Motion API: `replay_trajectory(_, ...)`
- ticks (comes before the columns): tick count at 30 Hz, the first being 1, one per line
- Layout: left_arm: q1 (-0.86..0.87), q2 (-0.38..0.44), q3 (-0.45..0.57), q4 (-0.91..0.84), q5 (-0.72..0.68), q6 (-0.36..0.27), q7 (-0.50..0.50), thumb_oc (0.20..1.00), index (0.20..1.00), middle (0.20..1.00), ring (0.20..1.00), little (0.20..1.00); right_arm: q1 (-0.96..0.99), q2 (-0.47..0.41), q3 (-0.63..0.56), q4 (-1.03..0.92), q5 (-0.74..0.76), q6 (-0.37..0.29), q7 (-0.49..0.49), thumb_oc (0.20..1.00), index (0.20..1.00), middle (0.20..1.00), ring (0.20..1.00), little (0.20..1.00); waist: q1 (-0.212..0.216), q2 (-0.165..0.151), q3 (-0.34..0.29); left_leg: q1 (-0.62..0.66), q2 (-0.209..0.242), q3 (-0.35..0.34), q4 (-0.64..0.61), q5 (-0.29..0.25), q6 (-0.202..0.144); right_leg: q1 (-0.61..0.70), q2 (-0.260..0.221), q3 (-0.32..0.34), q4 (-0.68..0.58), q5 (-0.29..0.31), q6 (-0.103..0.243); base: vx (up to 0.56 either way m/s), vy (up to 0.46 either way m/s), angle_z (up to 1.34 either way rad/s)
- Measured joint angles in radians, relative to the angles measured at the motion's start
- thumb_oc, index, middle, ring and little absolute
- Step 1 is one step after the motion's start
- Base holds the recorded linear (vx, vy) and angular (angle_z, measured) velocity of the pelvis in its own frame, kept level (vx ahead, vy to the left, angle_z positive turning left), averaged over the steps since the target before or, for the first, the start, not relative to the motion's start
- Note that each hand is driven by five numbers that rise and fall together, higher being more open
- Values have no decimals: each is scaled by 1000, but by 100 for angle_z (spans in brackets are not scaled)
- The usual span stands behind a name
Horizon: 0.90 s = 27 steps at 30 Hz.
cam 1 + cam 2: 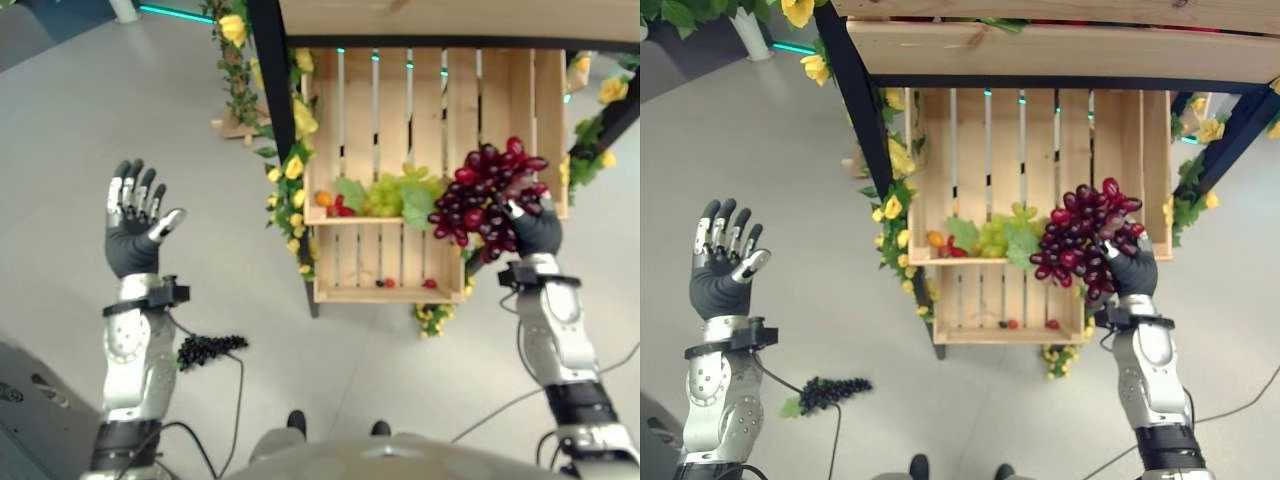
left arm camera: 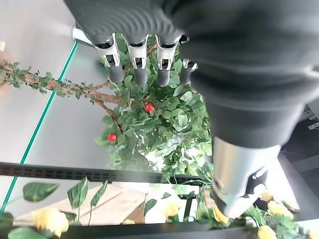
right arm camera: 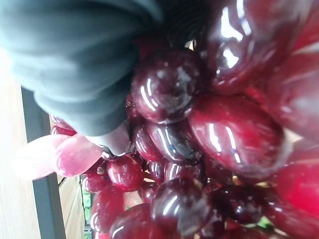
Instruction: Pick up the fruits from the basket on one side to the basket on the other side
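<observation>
A bunch of dark purple grapes (image 1: 208, 349) lies on the grey floor (image 1: 60, 130) near the robot's left. Left hand (image 1: 133, 232): raised, fingers straight, holding nothing. Right hand (image 1: 535, 228): fingers clasped round a large bunch of red grapes (image 1: 484, 193), held over the slatted wooden crate (image 1: 430, 110), where green grapes (image 1: 388, 192) lie.
</observation>
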Motion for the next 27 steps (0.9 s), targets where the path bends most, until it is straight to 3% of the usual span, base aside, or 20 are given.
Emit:
replay_trajectory(15,-4,32,-72,-1,-3,32,-1,1000,1000,1000,1000,1000,-504,-154,197,251,-33,13,-120,200,200,200,200,200,60,-4,-7,-4,-5,-14,-1,1,-1,25,2,-23,-42,16,2,8,-4,3)
replay_trajectory(24,-10,62,-116,0,-23,39,0,1000,1000,1000,1000,1000,-738,-156,294,513,-11,42,-168,200,200,200,200,200,77,-8,-7,-16,-4,-14,-1,1,-1,19,4,-23,-56,22,2,0,0,0)
replay_trajectory(25,-11,62,-117,0,-23,39,0,1000,1000,1000,1000,1000,-751,-156,294,540,1,44,-179,241,241,241,241,241,81,-8,-7,-18,-4,-14,-1,1,-1,19,5,-23,-58,24,2,0,0,0)
replay_trajectory(26,-11,62,-117,0,-25,39,0,1000,1000,1000,1000,1000,-764,-156,297,569,7,46,-187,755,755,755,755,755,82,-9,-7,-18,-5,-14,-1,1,-1,19,5,-23,-60,24,2,0,0,0)
replay_trajectory(27,-11,63,-118,0,-30,39,0,1000,1000,1000,1000,1000,-766,-156,297,577,8,49,-193,1000,1000,1000,1000,1000,82,-9,-6,-18,-5,-14,-1,1,-1,19,6,-23,-60,24,2,0,0,0)
